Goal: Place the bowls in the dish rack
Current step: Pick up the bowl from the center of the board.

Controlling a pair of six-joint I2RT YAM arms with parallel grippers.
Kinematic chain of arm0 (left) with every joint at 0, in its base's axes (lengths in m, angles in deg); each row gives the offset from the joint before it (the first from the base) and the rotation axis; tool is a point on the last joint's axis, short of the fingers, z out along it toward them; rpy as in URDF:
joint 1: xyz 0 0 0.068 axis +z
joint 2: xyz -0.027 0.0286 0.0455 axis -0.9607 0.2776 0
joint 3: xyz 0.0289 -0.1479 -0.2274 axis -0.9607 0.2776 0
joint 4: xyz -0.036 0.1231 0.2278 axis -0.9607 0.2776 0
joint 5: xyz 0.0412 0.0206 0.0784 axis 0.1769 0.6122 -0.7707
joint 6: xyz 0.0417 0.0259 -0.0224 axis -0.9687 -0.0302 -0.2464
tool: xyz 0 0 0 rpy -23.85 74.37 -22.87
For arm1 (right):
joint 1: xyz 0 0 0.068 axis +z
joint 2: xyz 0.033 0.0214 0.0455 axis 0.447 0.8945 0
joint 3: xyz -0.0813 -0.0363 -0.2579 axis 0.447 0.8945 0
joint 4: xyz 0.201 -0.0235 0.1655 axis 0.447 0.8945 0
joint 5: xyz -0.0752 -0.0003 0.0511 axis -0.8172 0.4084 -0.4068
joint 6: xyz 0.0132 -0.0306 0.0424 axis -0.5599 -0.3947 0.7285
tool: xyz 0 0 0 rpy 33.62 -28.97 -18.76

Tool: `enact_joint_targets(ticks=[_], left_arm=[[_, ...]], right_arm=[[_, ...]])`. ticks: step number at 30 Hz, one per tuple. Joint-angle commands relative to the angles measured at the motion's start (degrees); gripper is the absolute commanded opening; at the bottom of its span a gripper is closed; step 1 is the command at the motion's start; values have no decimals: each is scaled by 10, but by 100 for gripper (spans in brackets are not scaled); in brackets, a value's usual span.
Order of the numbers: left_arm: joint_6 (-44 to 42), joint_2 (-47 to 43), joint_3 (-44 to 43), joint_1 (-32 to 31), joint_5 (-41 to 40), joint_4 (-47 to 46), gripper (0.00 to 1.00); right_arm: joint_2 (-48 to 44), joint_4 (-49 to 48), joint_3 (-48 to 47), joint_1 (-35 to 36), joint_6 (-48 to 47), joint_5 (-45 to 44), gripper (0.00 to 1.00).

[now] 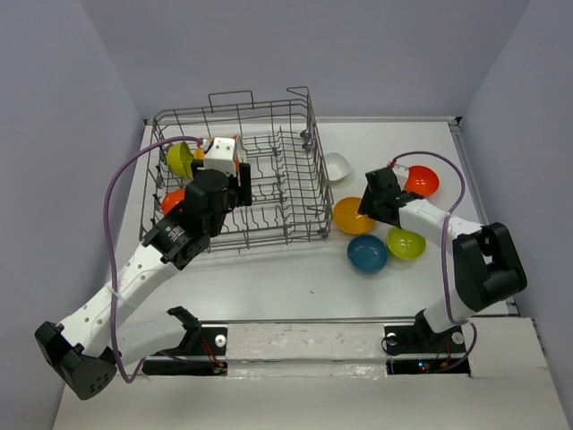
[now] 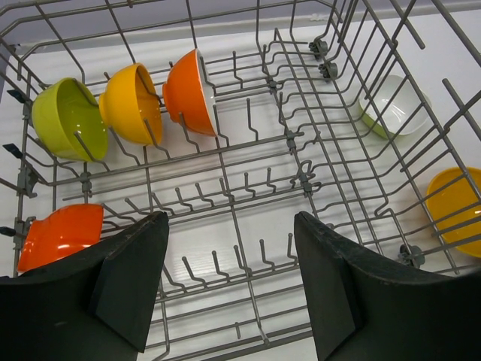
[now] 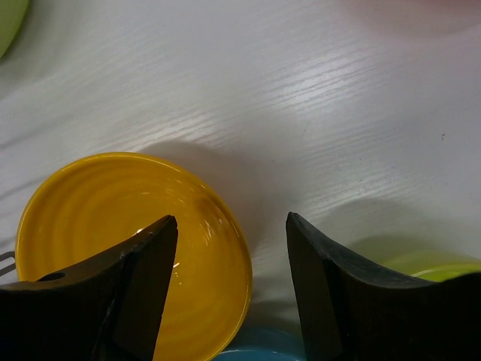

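A white wood-grain surface (image 1: 269,287) is enclosed by plain grey walls (image 1: 313,54). The dish rack (image 1: 315,179) stands at its far left, with four bowls already set on edge between the tines. Five more lie on the surface to the rack's right.

The step in hand is judged to be the pick-up of the orange-yellow bowl (image 3: 128,226), just beside the rack. The right tool (image 3: 231,222) is spread wide and empty, straddling the bowl's rim – one finger above the inside, the other outside. The rim should be seated deep between the fingers before closing, since the glaze looks slippery. The lift should be kept straight, as the teal bowl (image 1: 367,253) lies just beside it.

The left tool (image 2: 229,226) is held wide open above the rack – nothing is gripped or touched.
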Motion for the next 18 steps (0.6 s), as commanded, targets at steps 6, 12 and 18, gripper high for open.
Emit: enact_joint_targets(ticks=[6, 12, 18], left_arm=[[-6, 4, 9, -8, -16, -25, 77], [-6, 8, 10, -12, -20, -25, 77], [-6, 13, 11, -15, -29, -22, 77]], right_arm=[[3, -52, 15, -4, 18, 19, 64], [4, -62, 27, -4, 22, 22, 60], [1, -74, 37, -10, 24, 26, 53]])
